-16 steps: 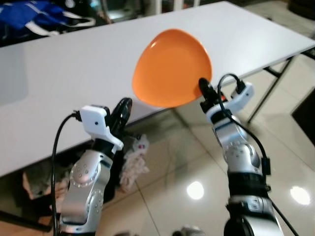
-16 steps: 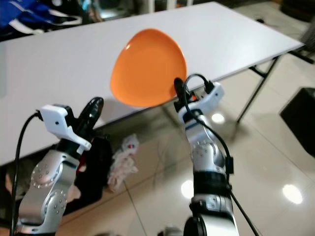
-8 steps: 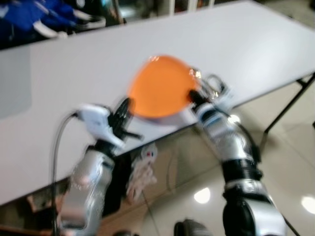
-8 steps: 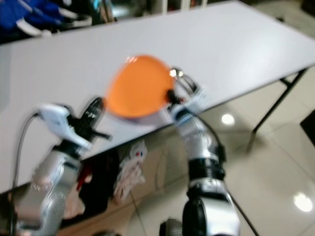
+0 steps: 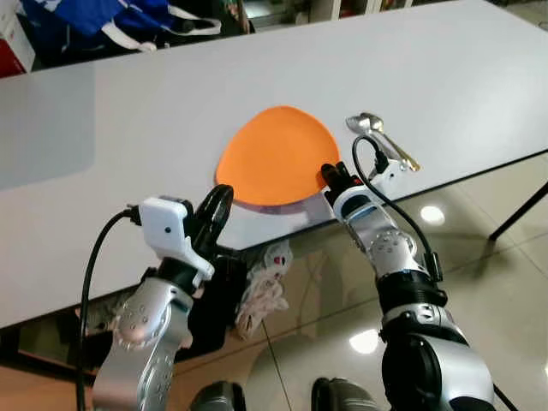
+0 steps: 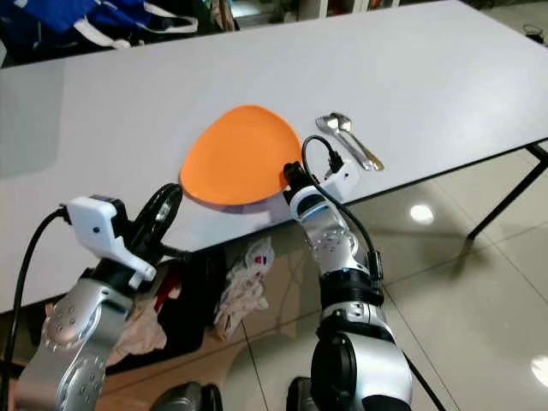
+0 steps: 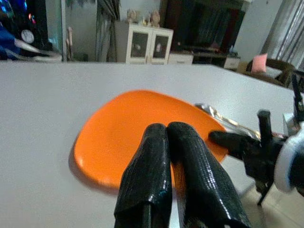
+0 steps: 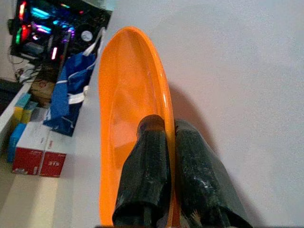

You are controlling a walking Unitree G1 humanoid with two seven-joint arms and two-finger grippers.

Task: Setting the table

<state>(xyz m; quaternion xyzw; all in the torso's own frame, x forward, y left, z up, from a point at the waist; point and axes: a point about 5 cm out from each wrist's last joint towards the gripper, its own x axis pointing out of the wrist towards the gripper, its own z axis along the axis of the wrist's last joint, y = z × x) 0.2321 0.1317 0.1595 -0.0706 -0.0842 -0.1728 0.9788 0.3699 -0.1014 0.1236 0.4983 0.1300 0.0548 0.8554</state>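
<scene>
Lowered from mid-air a second ago, the orange plate (image 5: 276,157) is now held tilted just over the white worktop (image 5: 128,103) near its front edge, with the right gripper (image 5: 329,177) pinching its near rim. From the head camera, a fork and a spoon lie just beside the plate on the robot's right, their long axes running front to back. The left gripper (image 5: 216,212) hangs over the worktop edge, nearer the plate's left side.

Left wrist camera: the left fingers (image 7: 183,161) are pressed together on nothing, pointing at the plate.

Right wrist camera: the right fingers (image 8: 147,161) clamp the plate rim between them, the plate stretching straight ahead. Setting it down looks like the next step. Nothing rests on the plate.
</scene>
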